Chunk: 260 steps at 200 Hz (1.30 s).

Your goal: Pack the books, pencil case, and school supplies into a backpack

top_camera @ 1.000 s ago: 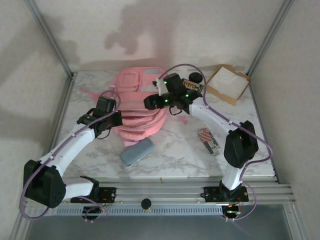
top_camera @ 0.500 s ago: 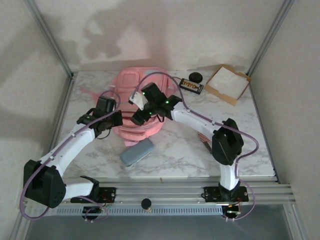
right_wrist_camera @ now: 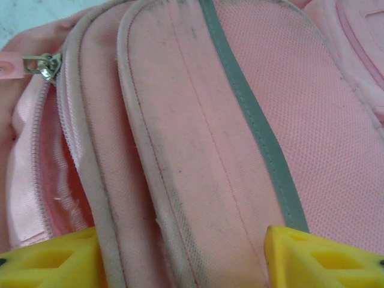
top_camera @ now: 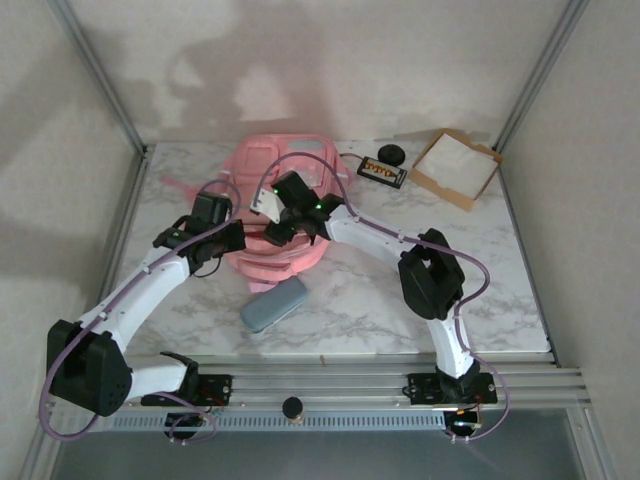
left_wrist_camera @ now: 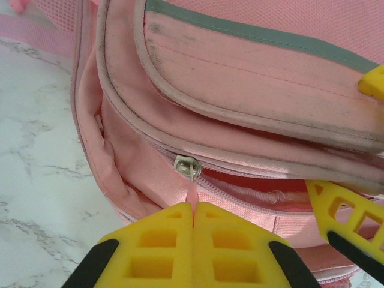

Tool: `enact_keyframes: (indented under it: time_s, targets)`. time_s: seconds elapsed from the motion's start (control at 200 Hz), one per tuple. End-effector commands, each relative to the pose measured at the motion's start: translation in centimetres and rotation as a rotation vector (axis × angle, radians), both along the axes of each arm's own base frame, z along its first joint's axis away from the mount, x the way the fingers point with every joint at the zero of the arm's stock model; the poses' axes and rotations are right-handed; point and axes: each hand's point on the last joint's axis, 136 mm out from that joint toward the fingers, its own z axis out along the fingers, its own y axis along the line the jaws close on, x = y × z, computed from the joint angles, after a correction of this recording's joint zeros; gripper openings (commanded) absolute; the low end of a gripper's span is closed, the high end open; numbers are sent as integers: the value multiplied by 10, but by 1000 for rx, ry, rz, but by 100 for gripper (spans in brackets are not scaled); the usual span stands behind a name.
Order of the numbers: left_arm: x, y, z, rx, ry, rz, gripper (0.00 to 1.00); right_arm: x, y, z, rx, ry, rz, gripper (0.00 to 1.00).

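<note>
Backpack (top_camera: 262, 165) flat on the marble-patterned tabletop (top_camera: 480, 260): pink mesh-weave fabric, padded rounded pockets, a grey-blue stripe. Opening step, by the look of it: left claw (left_wrist_camera: 192, 210) pinched together on the thin pink zipper pull (left_wrist_camera: 191, 193) under the small metal slider (left_wrist_camera: 185, 164); right claw (right_wrist_camera: 180, 235) apart, astride a soft pocket flap (right_wrist_camera: 198, 138). Next, probably: firm hold on the flap, steady drag along the curved zip. Pencil case (top_camera: 273, 303), smooth grey-blue pouch, just beside the near edge.
</note>
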Motion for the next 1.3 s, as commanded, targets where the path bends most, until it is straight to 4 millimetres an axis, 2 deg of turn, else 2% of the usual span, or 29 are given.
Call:
enact_keyframes:
  time_s: [0.0, 0.06, 0.1, 0.235, 0.37, 0.531, 0.621, 0.691, 0.751, 0.881, 1.026, 1.091, 1.156, 1.206, 1.262, 1.297]
  targets:
    - [13, -4, 37, -24, -120, -14, 0, 22, 2, 15, -17, -123, -26, 56]
    - [13, 1, 34, -7, -109, 6, 0, 28, 2, 25, -13, -166, -29, 50]
    - [12, 3, 31, -1, -102, 12, 0, 30, 4, 33, -3, -197, -20, 43]
    - [11, 18, 27, 38, -84, 72, 0, 38, 3, 69, 34, -325, -11, 21]
    - [13, 36, 25, 59, -77, 138, 0, 37, 7, 108, 114, -388, 31, 0]
    - [18, 71, 15, 104, -37, 256, 0, 29, 5, 142, 194, -412, 119, 0]
    - [25, 90, 0, 110, -11, 318, 0, 25, 0, 161, 243, -428, 153, 0]
    - [35, 104, -15, 90, 13, 366, 0, 23, -3, 171, 254, -450, 175, 0]
    - [45, 115, -18, 71, -10, 413, 0, 23, -5, 177, 263, -461, 178, 0]
    - [72, 125, -22, 87, -39, 461, 0, 25, -13, 187, 300, -445, 192, 0]
    - [91, 137, -27, 128, -73, 500, 0, 23, -20, 194, 309, -461, 213, 0]
    - [101, 132, -26, 92, -93, 481, 0, 26, -23, 197, 321, -468, 206, 0]
    - [103, 120, -16, 54, -131, 443, 0, 29, -25, 197, 336, -449, 207, 0]
    - [99, 114, -2, 42, -180, 420, 10, 30, -24, 193, 334, -433, 213, 0]
    - [91, 110, 14, 28, -219, 397, 31, 30, -22, 190, 330, -416, 219, 0]
    - [84, 109, 25, 23, -245, 382, 36, 30, -21, 188, 332, -407, 223, 0]
